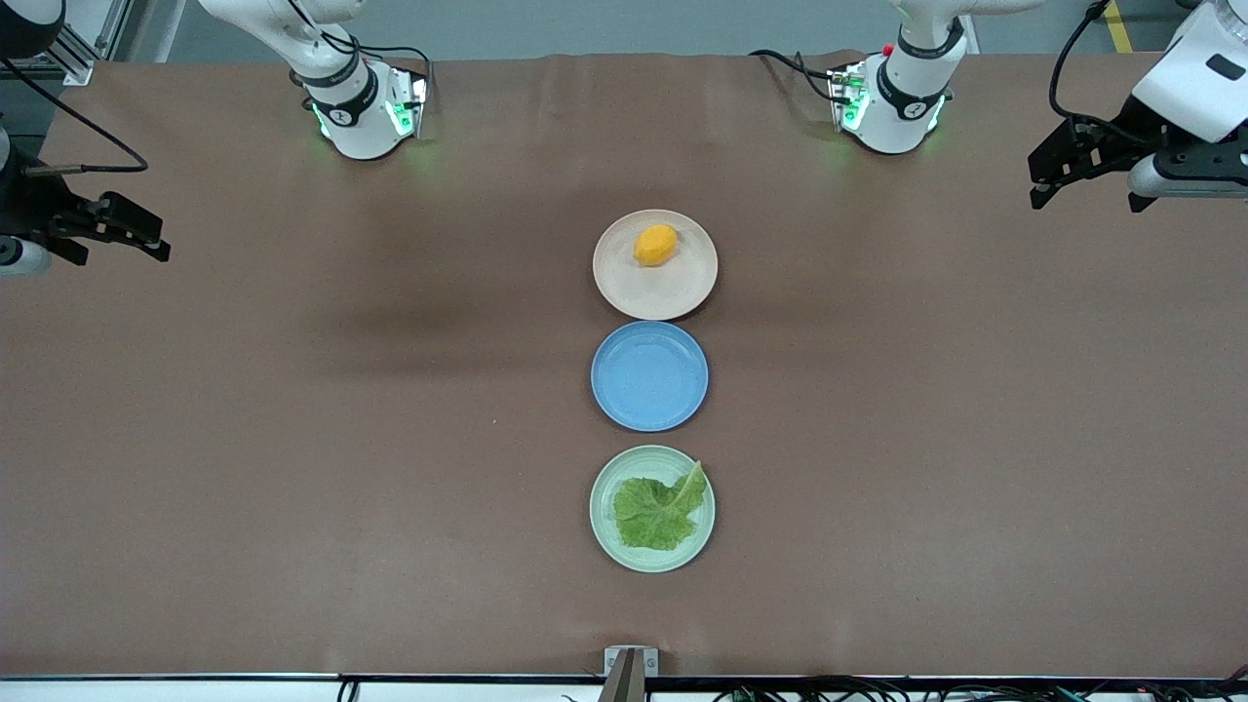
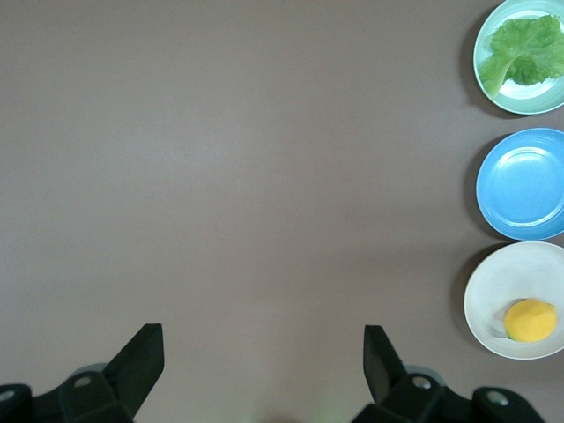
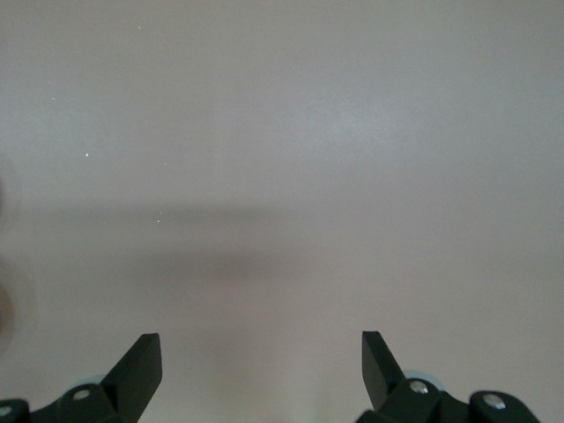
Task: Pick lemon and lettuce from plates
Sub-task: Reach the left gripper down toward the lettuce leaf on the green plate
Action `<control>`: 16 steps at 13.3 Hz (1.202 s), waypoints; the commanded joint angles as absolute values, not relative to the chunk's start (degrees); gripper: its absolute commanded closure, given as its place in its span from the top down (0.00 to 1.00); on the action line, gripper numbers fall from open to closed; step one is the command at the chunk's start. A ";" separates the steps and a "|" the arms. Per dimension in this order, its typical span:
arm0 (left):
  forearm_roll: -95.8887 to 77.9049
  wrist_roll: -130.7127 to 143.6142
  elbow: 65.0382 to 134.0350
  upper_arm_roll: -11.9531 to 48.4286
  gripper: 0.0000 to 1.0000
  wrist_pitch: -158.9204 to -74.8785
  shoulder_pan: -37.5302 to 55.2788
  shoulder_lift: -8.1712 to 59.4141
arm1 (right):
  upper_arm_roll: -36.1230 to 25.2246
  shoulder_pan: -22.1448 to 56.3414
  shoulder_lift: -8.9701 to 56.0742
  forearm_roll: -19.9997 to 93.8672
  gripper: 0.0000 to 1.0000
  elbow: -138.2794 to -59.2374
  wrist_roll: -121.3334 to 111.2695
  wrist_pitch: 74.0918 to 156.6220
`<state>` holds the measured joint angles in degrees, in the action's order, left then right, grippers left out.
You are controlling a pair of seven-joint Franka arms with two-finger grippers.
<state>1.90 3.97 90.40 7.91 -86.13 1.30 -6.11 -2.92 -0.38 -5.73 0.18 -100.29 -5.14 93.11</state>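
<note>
The lemon (image 1: 655,245) lies on the beige-pink plate (image 1: 667,293), the plate nearest the robots' bases. The lettuce (image 1: 658,510) lies on the mint green plate (image 1: 621,466), nearest the front camera. My left gripper (image 1: 1085,200) is open and empty, up over the left arm's end of the table. Its wrist view shows its open gripper (image 2: 263,352), the lemon (image 2: 530,319) on its plate (image 2: 493,291) and the lettuce (image 2: 524,55) on its plate (image 2: 527,106). My right gripper (image 1: 117,255) is open and empty over the right arm's end; its own view (image 3: 261,357) shows only bare table.
An empty blue plate (image 1: 649,375) sits between the two other plates, in one line down the table's middle; it also shows in the left wrist view (image 2: 524,183). The brown table (image 1: 292,439) spreads wide on both sides of the plates.
</note>
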 commanded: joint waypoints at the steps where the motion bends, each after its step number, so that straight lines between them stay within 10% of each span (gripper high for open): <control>1: 0.70 3.95 89.56 8.00 1.00 -85.60 0.62 -5.54 | -2.55 -0.70 -7.65 -0.35 1.00 -101.87 -5.19 93.16; 16: -1.67 18.81 82.44 8.79 1.00 -116.42 13.62 28.11 | -2.72 -0.88 -7.30 -0.35 1.00 -101.34 -5.27 91.94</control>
<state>-1.23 18.44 84.57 8.93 -113.26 13.23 25.26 -3.00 -0.40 -5.85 0.18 -100.28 -5.14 92.28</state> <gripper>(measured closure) 0.000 0.000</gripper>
